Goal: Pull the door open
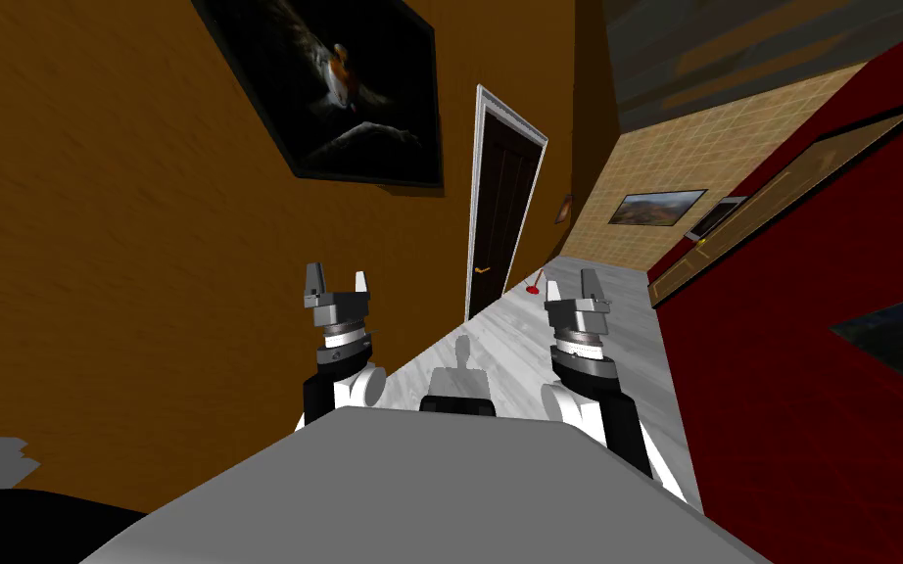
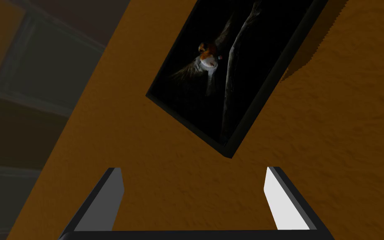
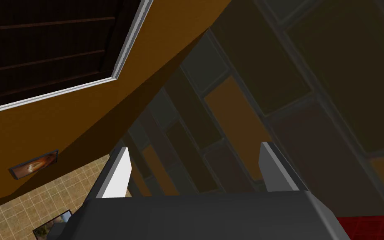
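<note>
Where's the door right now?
In the head view, the dark door sits in the orange wall on the robot's left, ahead, just past the large dark picture.

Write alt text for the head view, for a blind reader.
A white-framed dark door stands farther along an orange wall, well beyond both grippers. The left gripper and right gripper point upward, fingers open, holding nothing.

Grey-white floor point(image 1: 518, 333) with small red object point(image 1: 534, 287)
</note>
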Robot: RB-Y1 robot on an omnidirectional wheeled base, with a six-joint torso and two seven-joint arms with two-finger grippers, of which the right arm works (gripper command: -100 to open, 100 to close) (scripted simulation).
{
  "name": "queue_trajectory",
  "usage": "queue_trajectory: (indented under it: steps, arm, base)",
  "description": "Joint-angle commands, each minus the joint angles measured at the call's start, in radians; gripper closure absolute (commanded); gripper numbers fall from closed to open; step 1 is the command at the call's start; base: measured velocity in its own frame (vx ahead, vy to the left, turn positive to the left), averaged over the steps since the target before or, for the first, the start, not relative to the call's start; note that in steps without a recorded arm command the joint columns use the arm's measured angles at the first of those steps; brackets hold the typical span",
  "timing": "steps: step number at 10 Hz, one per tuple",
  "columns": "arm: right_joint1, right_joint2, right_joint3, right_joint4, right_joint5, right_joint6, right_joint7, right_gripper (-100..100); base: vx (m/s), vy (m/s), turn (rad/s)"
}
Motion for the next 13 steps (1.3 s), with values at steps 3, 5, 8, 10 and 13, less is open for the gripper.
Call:
queue_trajectory:
  steps: [3, 5, 8, 10, 13]
  arm:
    - [-0.019, -0.015, 0.011, 0.064, -0.018, -0.017, 0.000, -100]
    - [-0.032, -0.025, 0.018, 0.110, -0.030, -0.028, 0.000, -100]
    - [-0.047, -0.037, 0.027, 0.163, -0.045, -0.042, -0.001, -100]
    - [-0.060, -0.047, 0.034, 0.207, -0.057, -0.054, -0.001, -100]
    - [-0.080, -0.061, 0.045, 0.276, -0.076, -0.071, -0.001, -100]
  base:
    - [0.085, -0.058, 0.103]
    - [0.091, -0.051, 0.123]
    - [0.075, -0.054, 0.082]
    - [0.078, -0.070, 0.105]
    - [0.078, -0.077, 0.120]
